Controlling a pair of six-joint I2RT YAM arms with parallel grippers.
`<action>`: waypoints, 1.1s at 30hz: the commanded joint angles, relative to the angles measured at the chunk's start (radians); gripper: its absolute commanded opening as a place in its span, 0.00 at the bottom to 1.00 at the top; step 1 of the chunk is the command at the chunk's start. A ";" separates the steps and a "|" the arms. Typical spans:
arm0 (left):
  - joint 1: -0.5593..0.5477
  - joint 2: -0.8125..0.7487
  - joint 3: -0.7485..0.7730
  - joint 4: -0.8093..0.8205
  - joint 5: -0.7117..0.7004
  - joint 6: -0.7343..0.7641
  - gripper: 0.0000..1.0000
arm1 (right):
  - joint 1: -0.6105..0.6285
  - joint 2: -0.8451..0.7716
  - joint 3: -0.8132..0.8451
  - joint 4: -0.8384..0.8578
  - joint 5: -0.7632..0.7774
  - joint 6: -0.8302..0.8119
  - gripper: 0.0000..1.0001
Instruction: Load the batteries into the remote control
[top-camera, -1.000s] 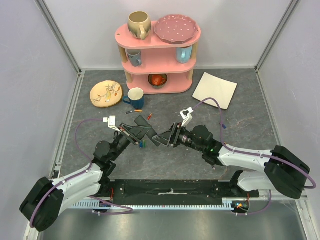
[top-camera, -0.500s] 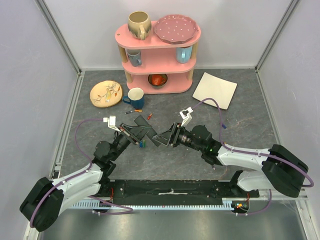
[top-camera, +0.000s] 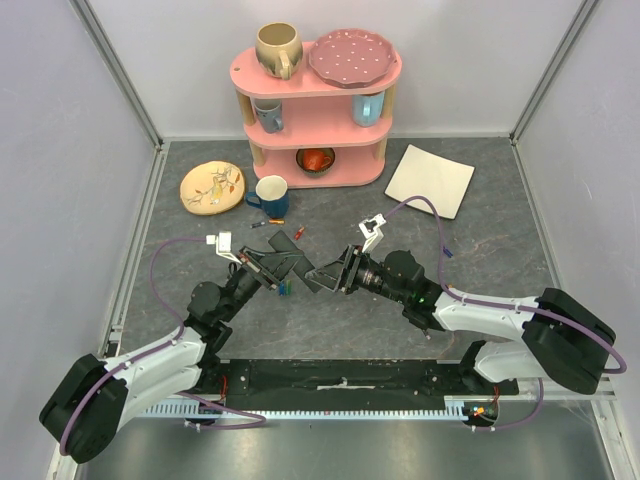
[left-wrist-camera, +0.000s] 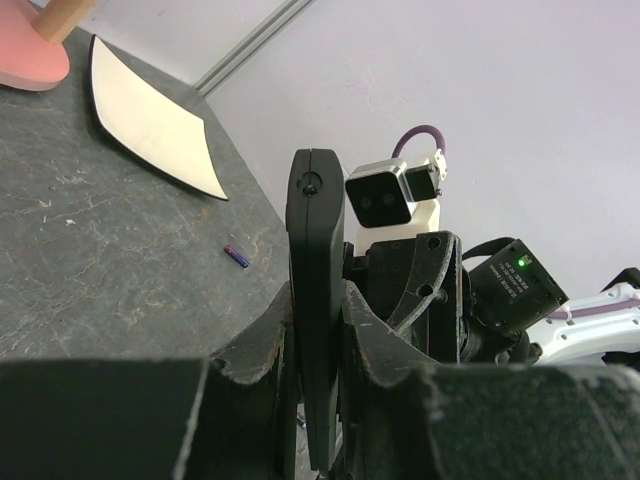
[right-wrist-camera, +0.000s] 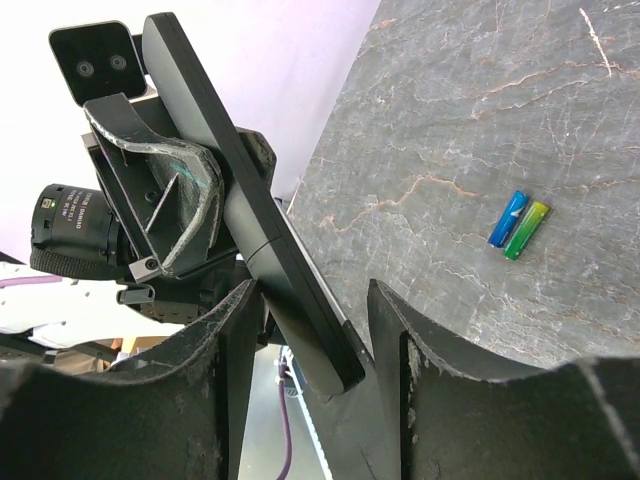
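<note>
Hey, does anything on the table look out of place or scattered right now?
Yes: the blue and green battery pair lies apart from an orange-red battery by the blue mug, and a purplish battery sits alone near the white sheet, so they look scattered.

Batteries (right-wrist-camera: 518, 225), plate (top-camera: 212, 186) on table (top-camera: 500, 240)

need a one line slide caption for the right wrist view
Right gripper open around the remote control held by the left gripper; two batteries side by side on the table.
</note>
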 joint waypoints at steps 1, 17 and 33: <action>0.001 -0.005 0.034 0.066 0.017 -0.024 0.02 | -0.007 0.007 -0.013 0.043 0.000 -0.001 0.54; -0.002 -0.001 0.051 0.069 0.010 -0.018 0.02 | -0.007 0.012 -0.028 0.063 -0.016 -0.001 0.48; -0.004 0.013 0.057 0.073 0.010 -0.016 0.02 | -0.007 0.003 -0.034 0.066 -0.014 0.010 0.45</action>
